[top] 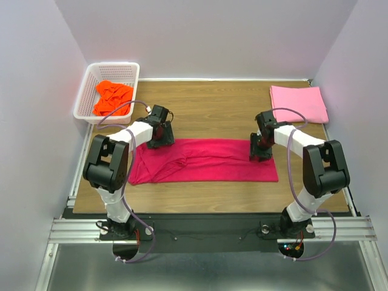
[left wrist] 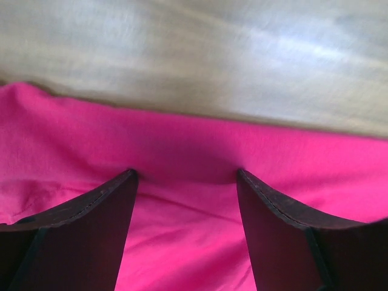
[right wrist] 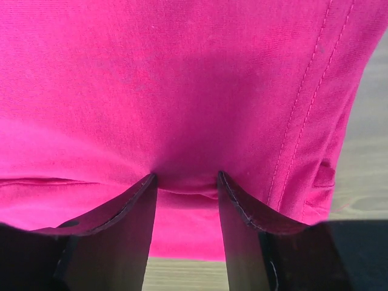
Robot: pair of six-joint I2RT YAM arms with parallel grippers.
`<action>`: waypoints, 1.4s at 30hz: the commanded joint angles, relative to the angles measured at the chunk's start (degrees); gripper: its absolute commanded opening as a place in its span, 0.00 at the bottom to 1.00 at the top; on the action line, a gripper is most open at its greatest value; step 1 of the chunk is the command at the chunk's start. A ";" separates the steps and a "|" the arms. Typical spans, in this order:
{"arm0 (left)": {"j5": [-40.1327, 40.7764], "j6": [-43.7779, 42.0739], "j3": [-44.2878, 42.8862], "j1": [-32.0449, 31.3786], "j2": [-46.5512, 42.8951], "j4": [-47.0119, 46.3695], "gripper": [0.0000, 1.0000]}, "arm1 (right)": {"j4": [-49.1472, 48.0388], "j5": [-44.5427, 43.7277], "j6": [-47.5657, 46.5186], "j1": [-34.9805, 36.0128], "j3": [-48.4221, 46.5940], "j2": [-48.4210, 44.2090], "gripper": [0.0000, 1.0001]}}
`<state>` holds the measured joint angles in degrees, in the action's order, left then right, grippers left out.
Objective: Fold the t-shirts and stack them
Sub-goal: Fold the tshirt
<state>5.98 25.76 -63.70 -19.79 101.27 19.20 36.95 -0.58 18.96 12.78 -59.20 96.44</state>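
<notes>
We see the crimson t-shirt (top: 206, 160) spread as a long folded band on the bench (top: 212, 109), reaching from under the left jaws to under the right jaws. The left jaws stand wide apart, tips down on the cloth just inside its far edge. The right jaws stand narrower but parted, tips on the cloth beside a stitched hem. Beyond the right jaws lies the folded pink t-shirt (top: 298, 103). Beyond the left jaws the orange t-shirt (top: 112, 97) sits crumpled in a white basket (top: 115, 65)
</notes>
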 commanded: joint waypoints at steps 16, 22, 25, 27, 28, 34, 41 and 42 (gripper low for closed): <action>-5.71 -8.61 -41.21 -0.34 30.46 3.12 0.79 | 7.44 13.06 4.68 8.12 9.54 -6.71 0.56; -8.70 -11.08 -58.18 -0.34 40.74 4.00 0.79 | 7.35 16.39 4.77 14.64 4.99 -5.30 0.57; -10.89 -12.31 -65.82 -0.16 45.31 3.48 0.79 | 7.26 17.62 4.86 19.90 1.56 -3.37 0.57; -12.56 -12.92 -67.34 -0.16 46.29 1.72 0.79 | 7.26 17.72 4.95 21.84 0.06 -1.35 0.57; -13.96 -13.10 -67.60 -0.25 46.64 0.76 0.79 | 7.26 18.15 5.12 23.42 -1.60 -0.82 0.58; -16.44 -14.50 -67.18 -0.25 42.36 -2.23 0.79 | 7.26 16.15 5.21 24.93 -8.11 -0.46 0.58; -10.38 -13.46 -55.83 -0.25 21.70 -4.18 0.80 | 8.93 5.78 1.70 23.79 -17.35 -0.03 0.61; -9.59 -12.84 -52.52 -0.25 19.77 -3.30 0.80 | 9.02 5.16 0.56 23.27 -17.96 0.23 0.59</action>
<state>-6.68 11.97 -119.70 -20.14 137.03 17.89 44.69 11.38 22.57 37.47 -73.25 97.32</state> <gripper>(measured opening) 0.793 0.612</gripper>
